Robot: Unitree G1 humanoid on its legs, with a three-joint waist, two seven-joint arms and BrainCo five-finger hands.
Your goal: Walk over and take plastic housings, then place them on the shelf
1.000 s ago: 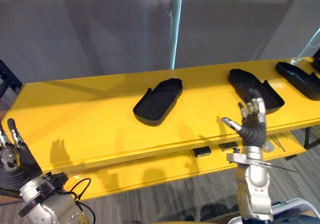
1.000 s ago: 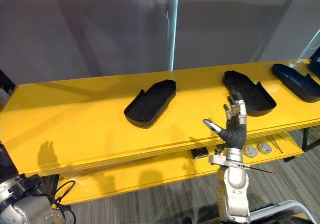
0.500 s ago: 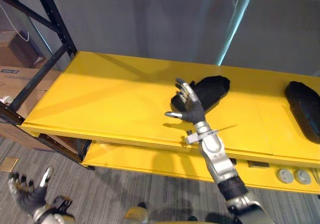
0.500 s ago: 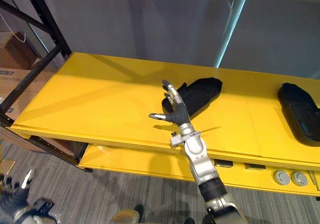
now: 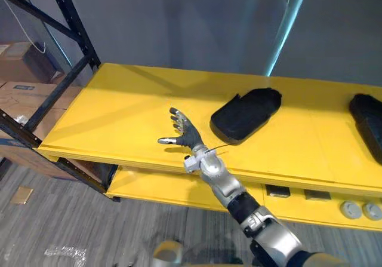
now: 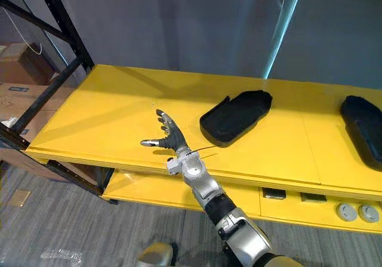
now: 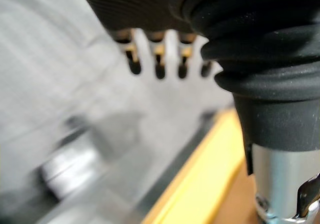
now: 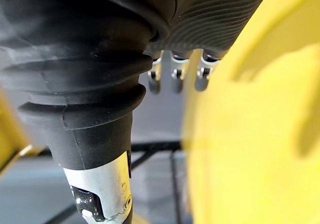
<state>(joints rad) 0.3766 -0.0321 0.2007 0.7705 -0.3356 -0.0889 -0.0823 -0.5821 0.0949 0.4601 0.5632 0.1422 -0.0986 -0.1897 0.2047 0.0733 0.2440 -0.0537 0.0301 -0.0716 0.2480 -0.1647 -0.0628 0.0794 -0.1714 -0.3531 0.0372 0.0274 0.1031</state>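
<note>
Left eye view shows the nearer plastic housing [image 5: 246, 114] lying hollow side up on the yellow bench [image 5: 107, 111]. It sits to the right of my right robot hand [image 5: 184, 137], near it but not touching. That robot hand is held over the front part of the bench with its fingers spread and its thumb out to the left, and it holds nothing.

The housing is matte black, a long shallow shell with rounded ends and a raised rim. A second housing [image 6: 362, 129] of the same dark plastic lies farther right on the bench, cut off by the edge of the view. The bench top is smooth and glossy.

Beneath it runs a lower yellow shelf [image 5: 173, 192] with two round grey discs [image 5: 357, 209]. A black rack upright [image 5: 73, 25] stands at the left end, with cardboard boxes [image 5: 27, 91] beyond it on the grey carpet.

My left robot hand [image 7: 159, 67] shows in the left wrist view over the floor. The view is blurred, but its fingers seem to hang straight and relaxed.

Half a second ago my right robot hand was in front of the housing's near end. It now sits clear of it to the left and lower over the bench.
</note>
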